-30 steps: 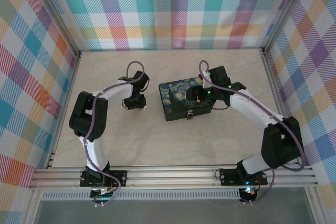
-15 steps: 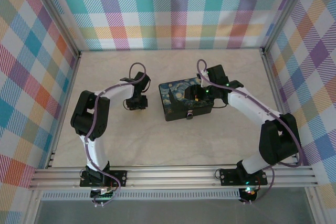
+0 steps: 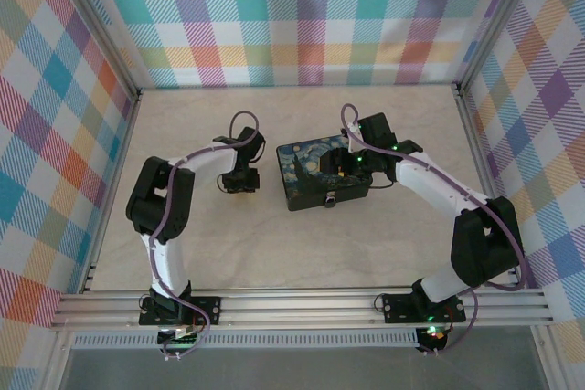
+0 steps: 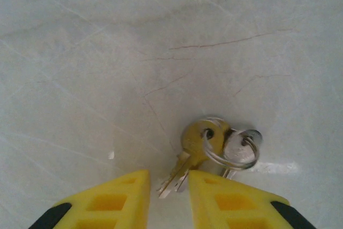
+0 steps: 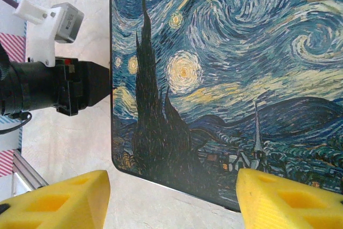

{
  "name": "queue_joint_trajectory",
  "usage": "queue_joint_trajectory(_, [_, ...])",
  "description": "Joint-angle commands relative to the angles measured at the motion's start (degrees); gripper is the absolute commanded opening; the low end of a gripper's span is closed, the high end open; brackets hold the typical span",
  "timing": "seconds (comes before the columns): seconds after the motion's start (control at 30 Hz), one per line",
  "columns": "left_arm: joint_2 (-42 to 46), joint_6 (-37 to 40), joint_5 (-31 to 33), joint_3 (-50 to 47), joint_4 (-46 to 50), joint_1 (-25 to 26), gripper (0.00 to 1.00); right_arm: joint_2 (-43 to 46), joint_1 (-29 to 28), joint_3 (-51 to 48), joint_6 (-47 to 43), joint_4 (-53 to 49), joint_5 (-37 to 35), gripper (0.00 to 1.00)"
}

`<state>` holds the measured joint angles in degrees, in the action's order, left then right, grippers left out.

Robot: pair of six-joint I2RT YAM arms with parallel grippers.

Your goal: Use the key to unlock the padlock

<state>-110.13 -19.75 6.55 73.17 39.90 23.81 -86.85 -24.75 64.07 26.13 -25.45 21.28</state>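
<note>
The key [image 4: 197, 142] is a brass one on a ring with a silvery key [image 4: 239, 148], lying flat on the pale table. My left gripper [image 4: 169, 179] is down at the table, its yellow fingers [image 4: 120, 199] close on either side of the brass blade's tip. A gap shows on the left, so the blade is not clamped. From above, the left gripper [image 3: 240, 181] covers the keys. The padlock [image 3: 331, 198] is a small dark lump at the front edge of the painted tin [image 3: 311, 171]. My right gripper [image 5: 171, 187] hovers wide open over the tin's [image 5: 225, 79] corner.
The swirl-painted tin sits mid-table between the two arms. The left arm's black wrist [image 5: 53, 87] is just left of the tin. Plaid walls and aluminium rails [image 3: 302, 303] enclose the table. Bare table lies in front of the tin.
My left gripper has edged toward the tin and its fingers have narrowed around the key blade. My right gripper has shifted slightly left over the tin.
</note>
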Motion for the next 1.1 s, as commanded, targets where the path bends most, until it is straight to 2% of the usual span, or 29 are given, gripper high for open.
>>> queue_joint_trajectory(0.0, [-1.9, 1.5, 0.3, 1.1, -1.1, -1.0, 0.21, 1.6, -0.3, 0.4, -1.3, -1.5, -0.5, 0.64])
queue_joint_trajectory(0.33, [-1.9, 4.6, 0.8, 1.8, -0.8, -1.0, 0.21, 2.5, -0.3, 0.1, -1.1, -1.4, 0.2, 0.64])
queue_joint_trajectory(0.37, [-1.7, 4.6, 0.6, 1.8, -0.9, -1.0, 0.20, 2.8, -0.3, -0.2, -1.0, -1.3, 0.1, 0.64])
queue_joint_trajectory(0.47, [-1.5, 4.7, 0.3, 1.3, -0.9, -1.0, 0.10, 3.3, -0.3, -1.1, -0.6, -0.7, 0.0, 0.64])
queue_joint_trajectory(0.67, [0.8, 3.5, -0.1, -1.0, -0.1, -0.6, 0.08, 4.0, -0.5, -2.7, -0.2, -0.2, 0.2, 0.64])
queue_joint_trajectory(0.77, [2.8, 3.2, -0.4, -0.5, 1.0, -0.4, 0.00, 3.8, -1.0, -2.5, -0.3, -0.2, 0.1, 0.64])
queue_joint_trajectory(1.07, [8.6, 4.1, -0.1, 2.6, 6.2, -0.4, 0.00, 4.4, -2.4, -2.3, -0.2, -0.3, -0.7, 0.64])
